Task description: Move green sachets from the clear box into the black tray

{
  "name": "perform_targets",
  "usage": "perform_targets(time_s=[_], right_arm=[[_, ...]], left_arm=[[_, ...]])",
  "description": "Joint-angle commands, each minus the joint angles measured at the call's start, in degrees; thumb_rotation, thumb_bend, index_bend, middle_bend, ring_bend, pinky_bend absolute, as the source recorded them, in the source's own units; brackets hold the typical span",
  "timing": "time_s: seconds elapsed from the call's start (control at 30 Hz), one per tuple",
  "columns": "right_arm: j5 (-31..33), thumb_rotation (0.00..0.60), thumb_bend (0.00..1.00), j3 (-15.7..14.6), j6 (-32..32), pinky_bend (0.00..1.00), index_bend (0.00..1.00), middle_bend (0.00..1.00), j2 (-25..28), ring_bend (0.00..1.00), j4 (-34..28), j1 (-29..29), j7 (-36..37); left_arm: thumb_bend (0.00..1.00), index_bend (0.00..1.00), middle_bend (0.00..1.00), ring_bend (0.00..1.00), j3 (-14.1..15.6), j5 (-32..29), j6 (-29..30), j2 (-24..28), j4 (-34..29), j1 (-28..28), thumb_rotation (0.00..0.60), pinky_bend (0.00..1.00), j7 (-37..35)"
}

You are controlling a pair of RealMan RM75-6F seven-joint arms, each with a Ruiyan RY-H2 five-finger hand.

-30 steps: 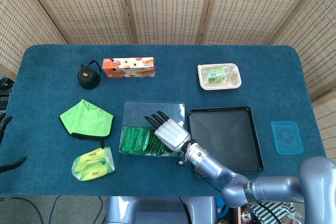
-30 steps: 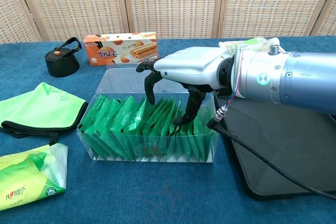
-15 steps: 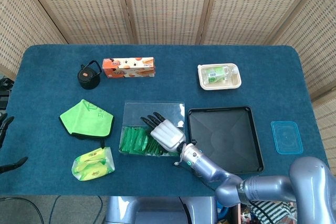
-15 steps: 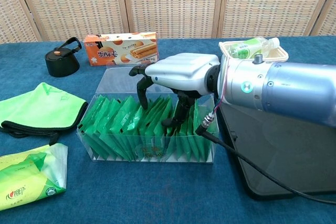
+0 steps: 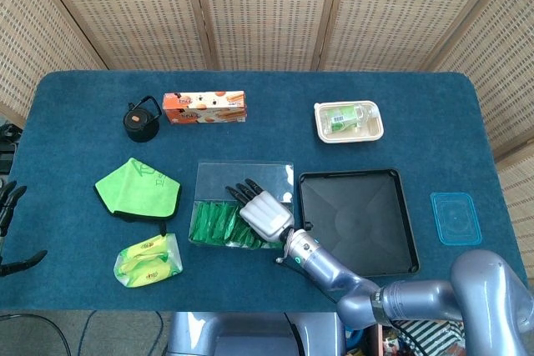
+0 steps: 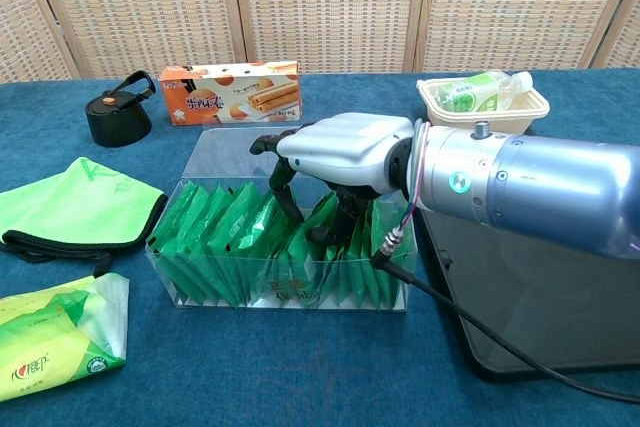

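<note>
- The right hand (image 6: 335, 152) reaches down into the clear box (image 6: 225, 162), its dark fingers (image 6: 283, 192) curled among the green sachets (image 6: 225, 232); whether they grip one I cannot tell.
- The sachets stand upright in a packed row along the near side of the box.
- The black tray (image 5: 357, 219) sits just beside the box, on its right.
- The left hand (image 5: 10, 206) shows only at the left edge, well apart; its state is unclear.
- The worktop (image 5: 67, 122) is covered in blue cloth.
- On it lie a green cloth (image 5: 138, 189), an orange carton (image 5: 204, 107) and a blue lid (image 5: 455, 218).
- Woven screens (image 5: 267, 6) stand behind.
</note>
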Motion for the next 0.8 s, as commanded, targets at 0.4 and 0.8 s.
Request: perform_targets(time_s=[0.4,0.8], right_arm=[[-2.2,0.6,0.65,0.63,1.9,0.0,0.63,0.07,0.07,0.0,-0.22,-1.31,1.57],[-6.11,0.6,0.65,3.19,5.32,0.0,0.64,0.08,5.57,0.0,-7.66,-2.55,2.06]], left_arm=[[0.13,0.0,0.0,0.0,0.09,-0.04,-0.18,-0.09,-0.11,-0.12,0.6,0.0,0.29],[0.13,0.0,0.0,0.0,0.02,-0.48,-0.61,-0.23,0.05,-0.32,0.6,0.0,0.45]])
